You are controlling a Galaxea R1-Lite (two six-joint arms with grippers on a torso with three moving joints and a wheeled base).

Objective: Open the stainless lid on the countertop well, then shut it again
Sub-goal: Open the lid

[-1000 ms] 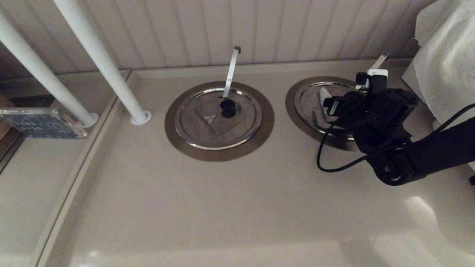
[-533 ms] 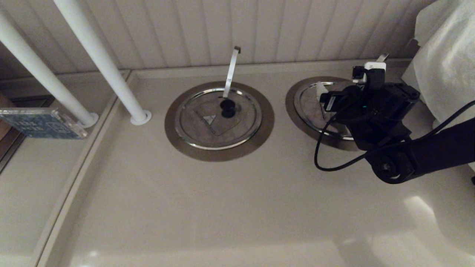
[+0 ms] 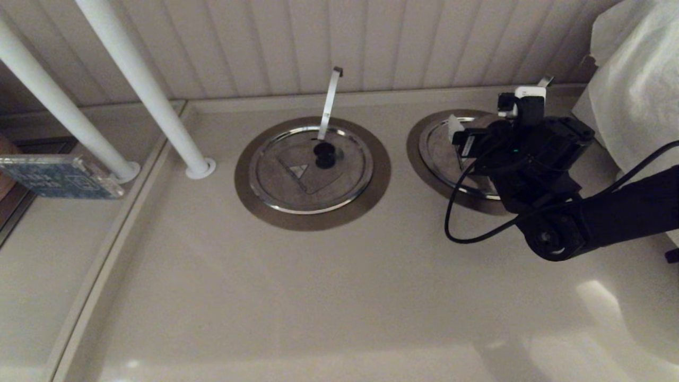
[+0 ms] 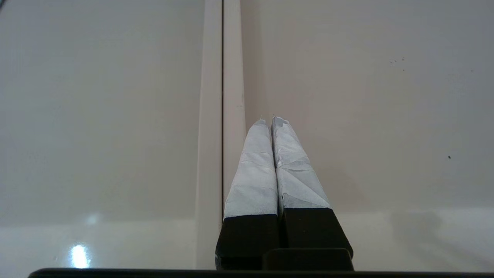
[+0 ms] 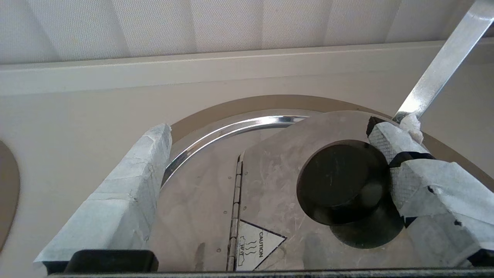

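Note:
The stainless lid [image 3: 437, 154] lies on the right-hand countertop well, whose bronze-grey ring [image 3: 416, 154] shows around it. My right gripper [image 5: 270, 129] hangs open just over the lid. The black knob [image 5: 339, 181] stands between the fingers, against the taped finger [image 5: 389, 143] on the ladle side; the other finger [image 5: 127, 185] is over the rim. In the right wrist view the hinged flap [image 5: 270, 170] with its caution sticker hides part of the shiny rim [image 5: 231, 127]. The well's inside is hidden. My left gripper [image 4: 270, 119] is shut and empty over bare counter, out of the head view.
A twin lid [image 3: 310, 170] with a ladle handle [image 3: 330, 101] sits in its own ring at the counter's middle. Another ladle handle [image 5: 444, 65] rises behind the right lid. Two white posts [image 3: 143, 85] stand at the left. White cloth [image 3: 636, 79] lies at the right.
My right arm has moved a little farther back towards the wall and slightly left over the right-hand lid. The twin lid has not moved.

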